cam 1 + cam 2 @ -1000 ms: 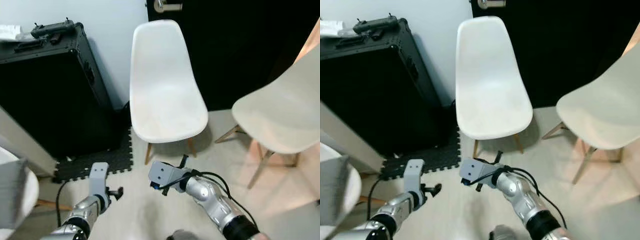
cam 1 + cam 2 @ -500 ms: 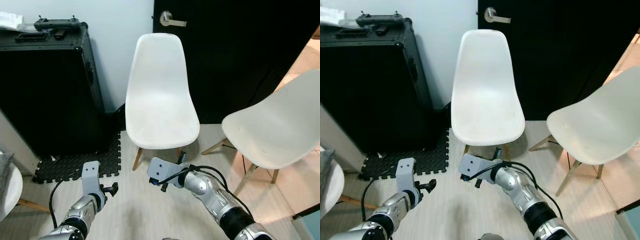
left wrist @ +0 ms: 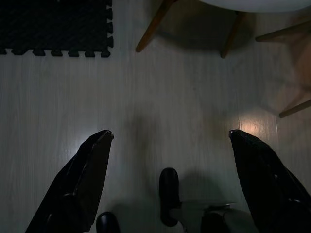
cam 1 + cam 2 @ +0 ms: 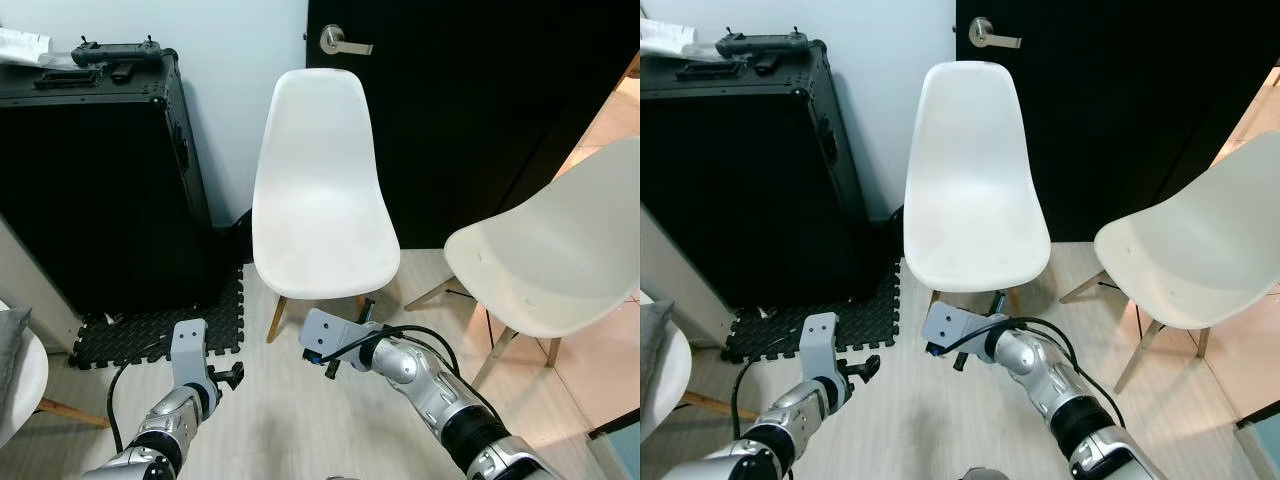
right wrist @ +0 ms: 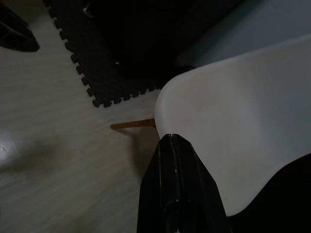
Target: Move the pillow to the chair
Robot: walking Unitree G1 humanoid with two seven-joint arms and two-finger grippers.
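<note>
The view has swung right and steadied: the chair (image 4: 322, 195) is now centred, and the pillow (image 4: 12, 335) sits at the far left edge. The left gripper (image 3: 170, 141) is wide open and empty; the right gripper (image 5: 176, 160) is closed and empty. Pickup remains pending.

The floor (image 4: 290, 420) is pale wood. A white chair (image 4: 320, 210) stands on it in the middle, in front of a black door. A second white chair (image 4: 560, 255) stands on the floor near it, on the right. A black foam mat (image 4: 160, 325) lies on the floor at the left, with bumpy edges like a puzzle piece. A big black case (image 4: 95, 180) stands at the back edge of the mat, against the wall.
</note>
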